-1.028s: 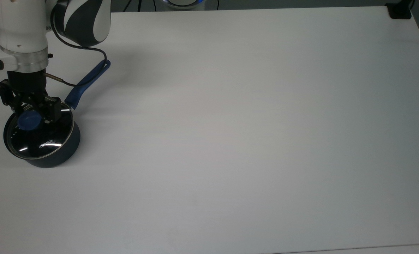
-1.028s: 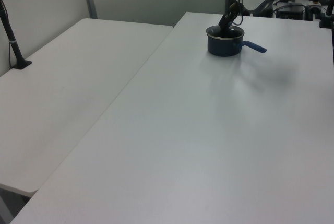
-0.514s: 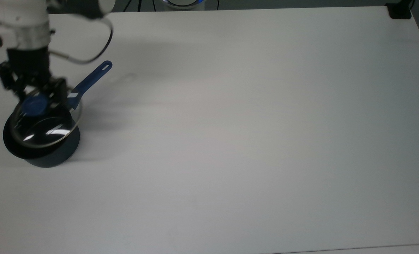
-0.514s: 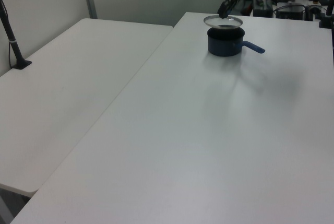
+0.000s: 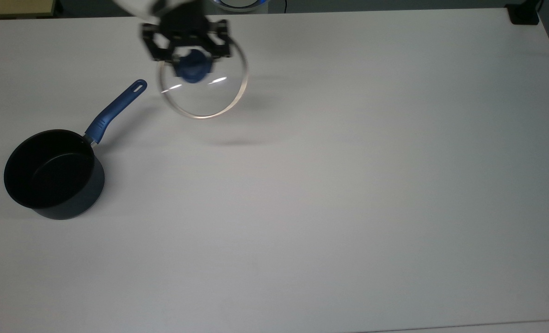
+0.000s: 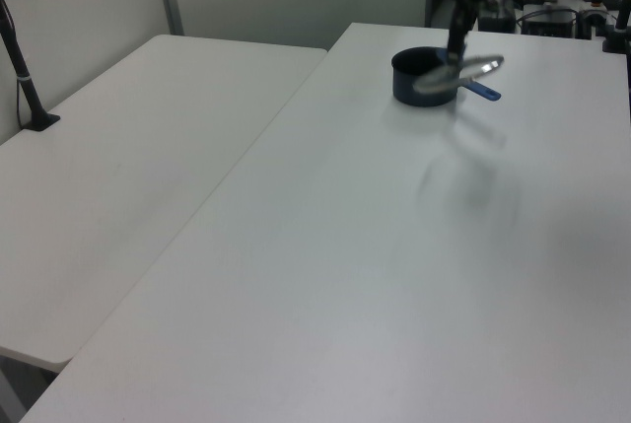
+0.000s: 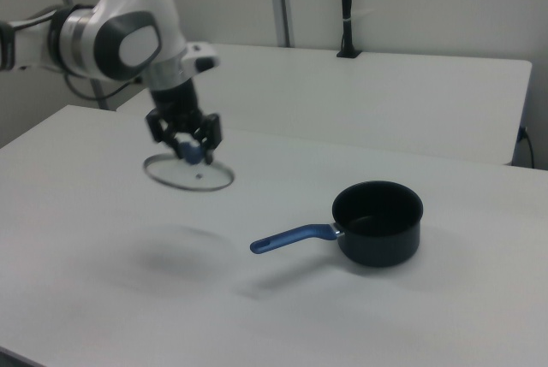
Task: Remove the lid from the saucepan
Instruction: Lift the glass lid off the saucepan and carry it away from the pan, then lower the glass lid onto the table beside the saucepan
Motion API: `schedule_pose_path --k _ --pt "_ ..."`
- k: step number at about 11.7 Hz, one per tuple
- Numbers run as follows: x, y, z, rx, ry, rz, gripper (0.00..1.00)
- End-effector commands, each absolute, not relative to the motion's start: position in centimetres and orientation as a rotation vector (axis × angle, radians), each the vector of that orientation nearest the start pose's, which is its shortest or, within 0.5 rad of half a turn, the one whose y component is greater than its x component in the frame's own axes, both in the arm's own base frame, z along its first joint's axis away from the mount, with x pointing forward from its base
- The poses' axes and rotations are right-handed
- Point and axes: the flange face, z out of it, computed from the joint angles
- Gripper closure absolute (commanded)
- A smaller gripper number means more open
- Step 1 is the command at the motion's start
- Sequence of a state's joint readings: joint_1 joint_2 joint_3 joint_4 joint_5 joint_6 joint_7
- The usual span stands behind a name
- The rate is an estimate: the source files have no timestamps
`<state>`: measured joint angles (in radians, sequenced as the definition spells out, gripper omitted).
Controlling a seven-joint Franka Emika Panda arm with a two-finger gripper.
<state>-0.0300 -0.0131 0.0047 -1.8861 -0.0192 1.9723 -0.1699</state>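
Lid [image 5: 203,91] in tool [image 5: 192,59], off saucepan [image 5: 52,173]

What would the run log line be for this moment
gripper: shut on blue knob of round clear glass lid | lid: airborne, clear of table | dark navy saucepan: uncovered, empty, on white table | stage: lid removed, not yet placed

The arm [image 5: 163,7] is cut off at the top view's upper edge.

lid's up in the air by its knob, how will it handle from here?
The lid looks like rigid glass, so probably fragile if dropped. Held only by its small blue knob in the gripper, it hangs tilted and may swing. Its round rim could roll if set down on edge.
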Motion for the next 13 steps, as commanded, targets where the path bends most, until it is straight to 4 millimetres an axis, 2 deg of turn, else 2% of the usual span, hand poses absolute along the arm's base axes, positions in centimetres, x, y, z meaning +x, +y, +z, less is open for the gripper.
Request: schedule_pose_path --k 1,3,6,7,9,11,12,13 --pt "54.0 3.1 46.1 -3.169 -0.383 -0.001 0.54" --pt "53.7 5.5 43.0 -3.199 -0.383 -0.070 0.54" --pt "55.4 7.9 37.0 -3.286 -0.297 -0.128 0.54" --pt "55.9 7.9 35.1 -3.319 -0.260 -0.138 0.54" --pt "56.5 8.0 33.5 -3.337 -0.201 -0.164 0.54" --pt "56.7 8.0 33.7 -3.337 -0.173 -0.174 0.52" --pt "56.8 7.8 33.8 -3.336 -0.157 -0.171 0.05" --pt "57.2 7.9 34.4 -3.335 -0.133 -0.185 0.00"
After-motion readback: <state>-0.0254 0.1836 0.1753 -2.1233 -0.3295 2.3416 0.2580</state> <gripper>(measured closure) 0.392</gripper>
